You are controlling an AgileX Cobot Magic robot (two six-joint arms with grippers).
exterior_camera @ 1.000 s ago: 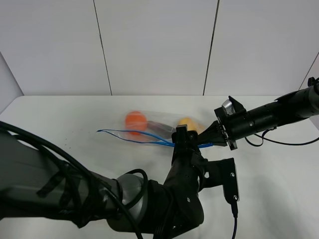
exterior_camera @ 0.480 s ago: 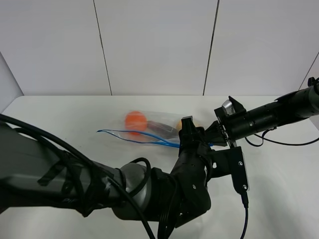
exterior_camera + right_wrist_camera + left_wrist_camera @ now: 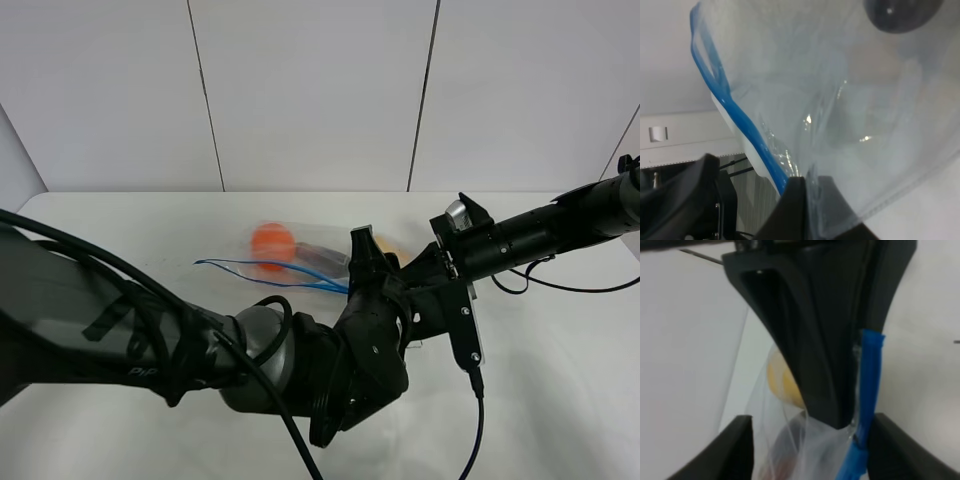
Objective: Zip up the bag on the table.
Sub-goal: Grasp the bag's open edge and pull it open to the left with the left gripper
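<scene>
The left wrist view shows my left fingers (image 3: pixel 372 258) standing partly apart astride the blue zip strip (image 3: pixel 869 390); the high view hides that gap. My right fingers (image 3: pixel 802 200) pinch the bag (image 3: pixel 300 262) shut-tight. It rests mid-surface (image 3: pixel 120 250), white panelled wall (image 3: pixel 310 90) behind.
</scene>
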